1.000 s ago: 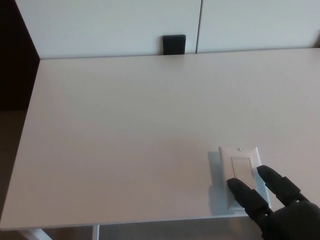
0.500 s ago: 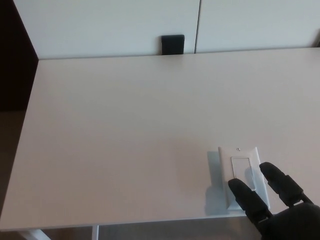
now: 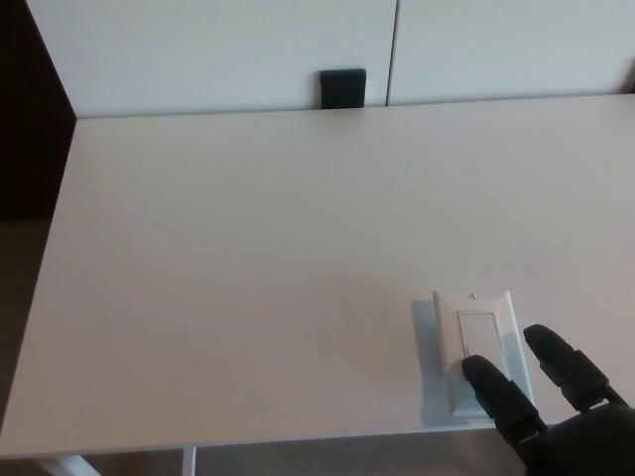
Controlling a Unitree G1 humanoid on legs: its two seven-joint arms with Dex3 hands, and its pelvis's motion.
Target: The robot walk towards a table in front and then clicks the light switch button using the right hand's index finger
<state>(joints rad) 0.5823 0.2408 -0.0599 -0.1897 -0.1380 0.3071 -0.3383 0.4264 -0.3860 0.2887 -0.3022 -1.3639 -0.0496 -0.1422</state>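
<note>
A dark panel (image 3: 25, 109) fills the far left of the head view, running down beside the left edge of the worktop (image 3: 248, 248). The worktop is pale and plain, and most of its surface is bare. Beyond its far edge stands a white wall (image 3: 198, 50) with a thin vertical seam, and a small black block (image 3: 342, 87) sits against that wall just behind the far edge, a little right of the middle.

The light switch (image 3: 474, 342) lies flat on the worktop near the front edge, toward the front right corner. It is a white rectangular plate with a tall rocker panel in its middle and a tiny mark near its top.

The right hand (image 3: 541, 412) comes in from the bottom right corner of the picture, black and thick-fingered. Two fingers (image 3: 496, 387) show, spread apart and holding nothing. The left one of the pair lies over the lower part of the switch, its tip at the bottom of the rocker panel; whether it presses down cannot be told. The other finger reaches out just to the right of the plate, over bare worktop. The left hand is not in view.
</note>
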